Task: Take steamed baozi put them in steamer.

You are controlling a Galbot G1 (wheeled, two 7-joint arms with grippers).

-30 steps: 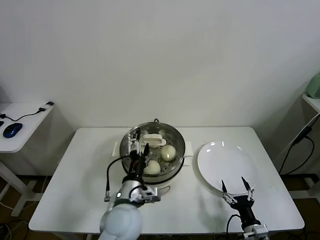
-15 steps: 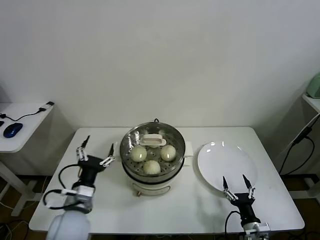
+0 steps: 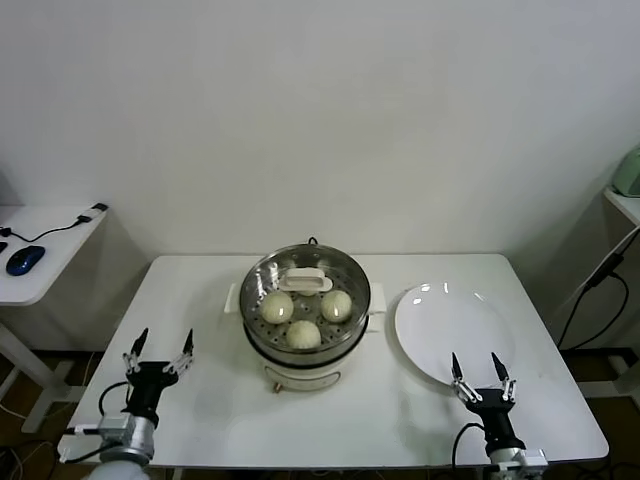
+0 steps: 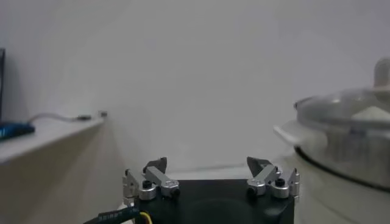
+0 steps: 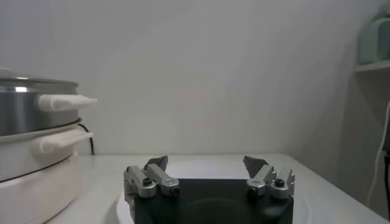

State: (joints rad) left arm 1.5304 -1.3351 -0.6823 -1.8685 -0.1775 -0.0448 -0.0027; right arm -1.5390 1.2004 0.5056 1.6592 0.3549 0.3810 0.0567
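from my remote seat i see a white table [image 3: 200, 300] with a flat white plate [image 3: 450, 330] lying on its right half. a glass lid with a white handle [image 3: 306, 279] sits at the table's middle. off to the left stands a separate white side desk [image 3: 50, 255] carrying a blue mouse [image 3: 24, 260] and a black cable [image 3: 70, 222]. at the far right edge, a pale green object [image 3: 629, 170] rests on a shelf.

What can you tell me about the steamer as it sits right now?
The steamer is a round, shiny metal pot on a cream-white base with side handles, standing upright near the middle of the white table. A clear lid with a white handle covers it. Three pale buns show inside through the lid. A white plate lies apart on the side of the robot's right arm. Neither end effector touches it.
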